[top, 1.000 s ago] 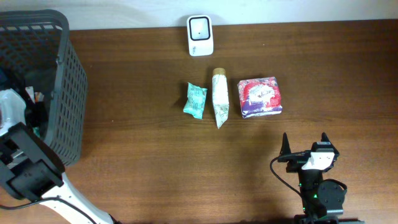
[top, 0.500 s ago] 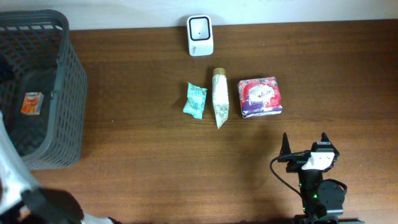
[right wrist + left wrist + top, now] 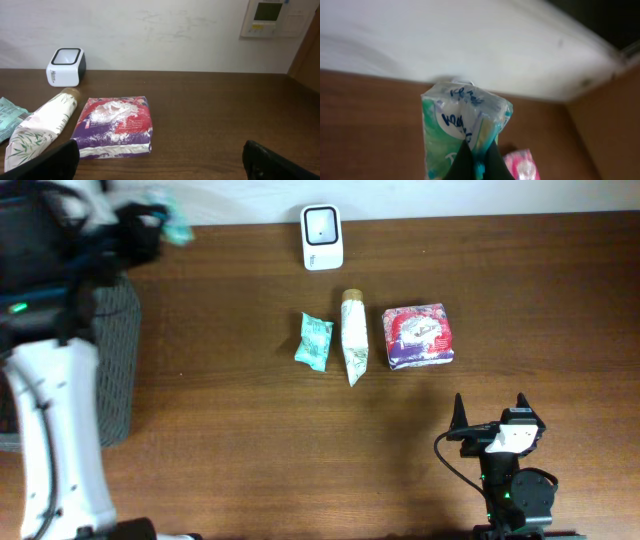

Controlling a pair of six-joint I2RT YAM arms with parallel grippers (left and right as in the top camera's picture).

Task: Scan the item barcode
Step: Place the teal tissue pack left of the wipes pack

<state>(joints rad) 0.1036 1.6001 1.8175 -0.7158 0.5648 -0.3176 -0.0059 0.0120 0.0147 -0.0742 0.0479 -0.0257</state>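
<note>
Green-and-white packet [image 3: 462, 125] is pinched by its lower edge in my left tool [image 3: 479, 156], whose fingers are clenched tight on it, and it stands upright right in front of that wrist camera. No barcode shows on the face I can see. On the overhead view this arm is blurred, up over the far left corner beside the basket [image 3: 118, 370], with the packet held clear of the desk [image 3: 250, 440]. At the near edge my right tool [image 3: 490, 408] rests idle with its fingers spread wide and nothing between them. Beyond it lie a teal pouch [image 3: 314, 340], a capped white pouch [image 3: 352, 338] and a pink-and-purple pack [image 3: 418, 337] in a row. Farthest out, against the wall, stands the scanner [image 3: 322, 224]. I judge this the carry step: next I must lay the packet down on the desk beside the teal pouch.
</note>
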